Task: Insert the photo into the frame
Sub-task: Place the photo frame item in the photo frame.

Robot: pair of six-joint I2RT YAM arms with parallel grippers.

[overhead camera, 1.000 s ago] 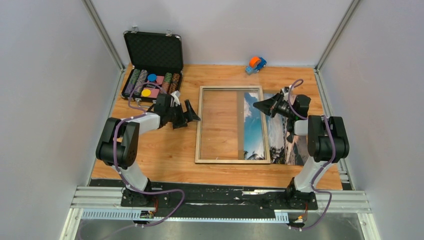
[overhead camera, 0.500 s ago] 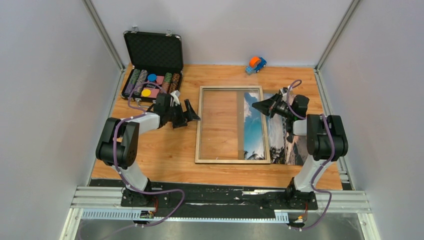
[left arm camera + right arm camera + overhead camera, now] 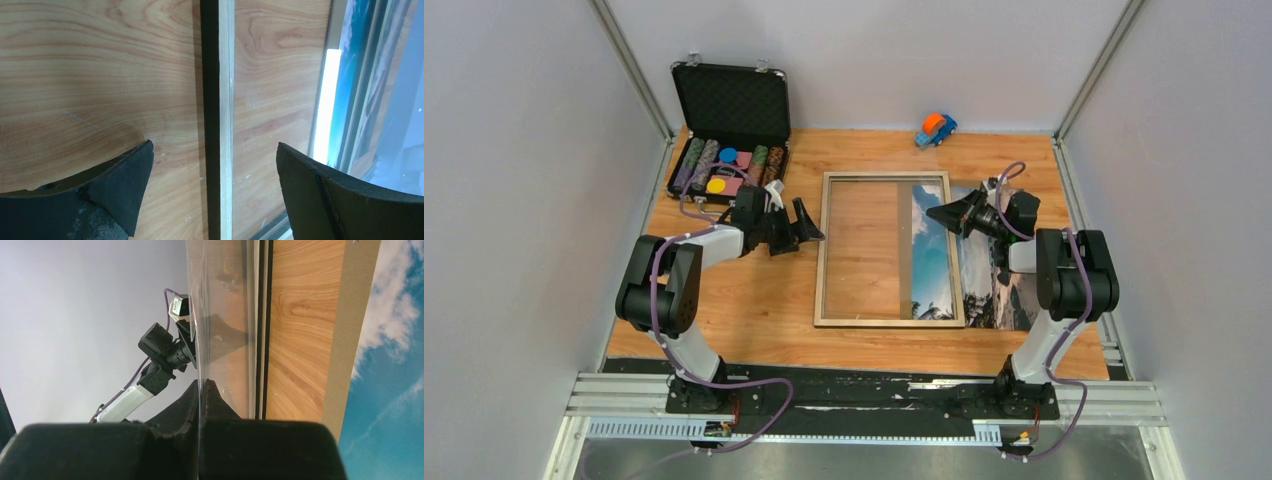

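right gripper [image 3: 936, 213] edged left, clamped on glass pane | left gripper [image 3: 215, 145] apart | one frame, one photo [image 3: 979, 280]

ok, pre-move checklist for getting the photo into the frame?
1. Left gripper open, straddling the frame at its left rail: ok.
2. Right gripper shut on the glass pane edge: ok.
3. Pane raised enough for the photo to slide: cannot tell.
4. Photo inside the frame: not ok, left part under it, rest sticks out right.
5. Toy car and chip case apart from the frame: ok.
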